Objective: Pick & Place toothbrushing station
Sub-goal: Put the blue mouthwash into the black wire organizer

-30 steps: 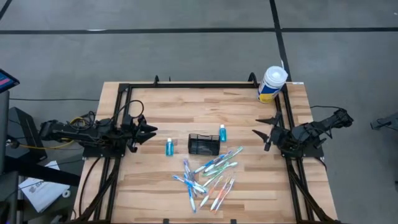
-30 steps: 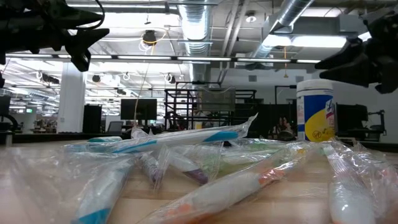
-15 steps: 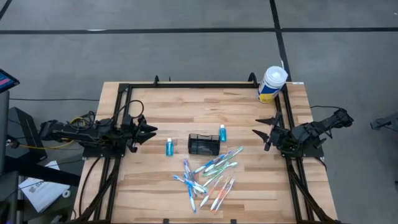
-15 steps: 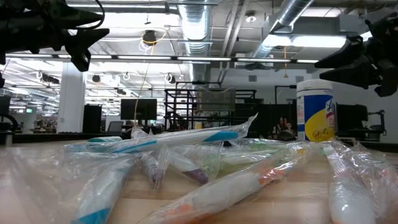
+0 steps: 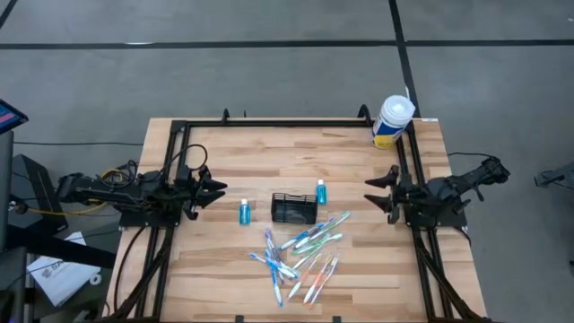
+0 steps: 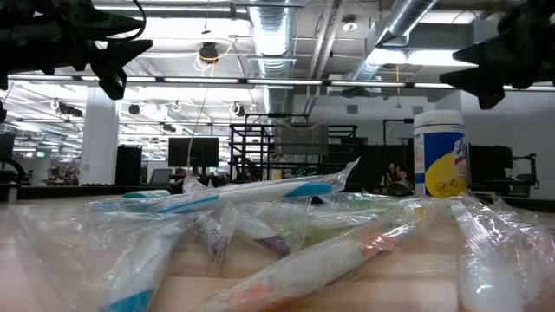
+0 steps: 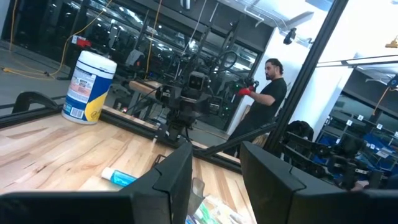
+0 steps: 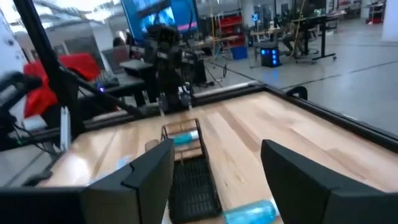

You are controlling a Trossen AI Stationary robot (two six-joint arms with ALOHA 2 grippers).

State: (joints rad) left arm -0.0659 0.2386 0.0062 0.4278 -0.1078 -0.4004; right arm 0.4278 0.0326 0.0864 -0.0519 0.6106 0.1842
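The toothbrushing station, a small black wire-mesh caddy (image 5: 294, 208), stands on its base at the middle of the wooden table; the right wrist view shows the caddy (image 8: 191, 177) too. My left gripper (image 5: 218, 191) hovers open near the left edge, its fingers pointing toward the caddy with nothing between them (image 7: 216, 183). By the right edge my right gripper (image 5: 374, 192) also hovers open and faces the caddy, with nothing between its fingers (image 8: 217, 180). Both grippers hang well above the tabletop in the low view, the left gripper (image 6: 117, 65) and the right gripper (image 6: 481, 78).
Wrapped toothbrushes (image 5: 302, 255) lie in a loose pile near the front edge. One small blue tube (image 5: 243, 212) lies left of the caddy, another blue tube (image 5: 321, 191) to its right. A white tub (image 5: 392, 121) stands at the far right corner. A person (image 7: 264, 99) stands beyond the table.
My right gripper has rolled about its own pointing line and tipped up slightly, staying by the right edge. Seen from above, its fingers now lie closer to one another than before. The left arm and all objects have kept still.
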